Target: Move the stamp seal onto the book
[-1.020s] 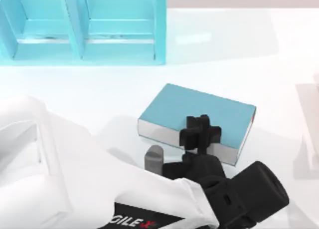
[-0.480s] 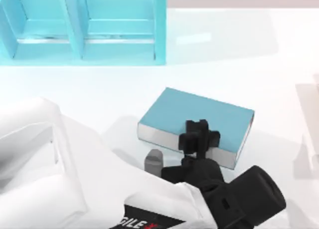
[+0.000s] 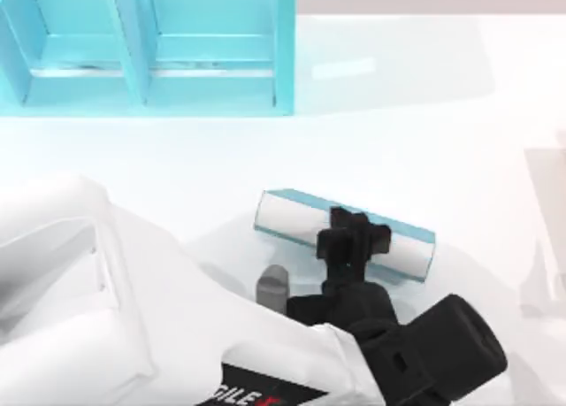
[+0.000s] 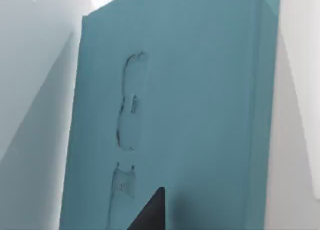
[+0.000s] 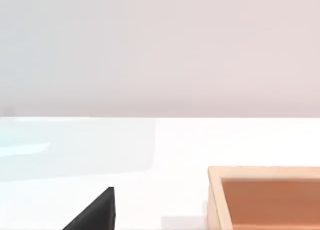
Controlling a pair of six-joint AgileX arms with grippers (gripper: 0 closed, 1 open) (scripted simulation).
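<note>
Left gripper (image 3: 354, 238) sits against the book (image 3: 345, 233), mid-tabletop (image 3: 442, 114). Can't tell whether it's apart or together. The book is up on its long edge: in the top view the white page block faces the camera, with a thin teal strip along the far side. In the left wrist view the teal cover (image 4: 200, 115) is close up, with thin dark marks on it. A small grey stub (image 3: 272, 285) stands upright beside my left arm, near the book's left end and not touching it. Can't tell if that's the seal. Turquoise shelf (image 3: 283, 52) is at far left. Right gripper (image 5: 95, 215) is parked over bare tabletop near an orange box (image 5: 265, 200), state can't tell.
</note>
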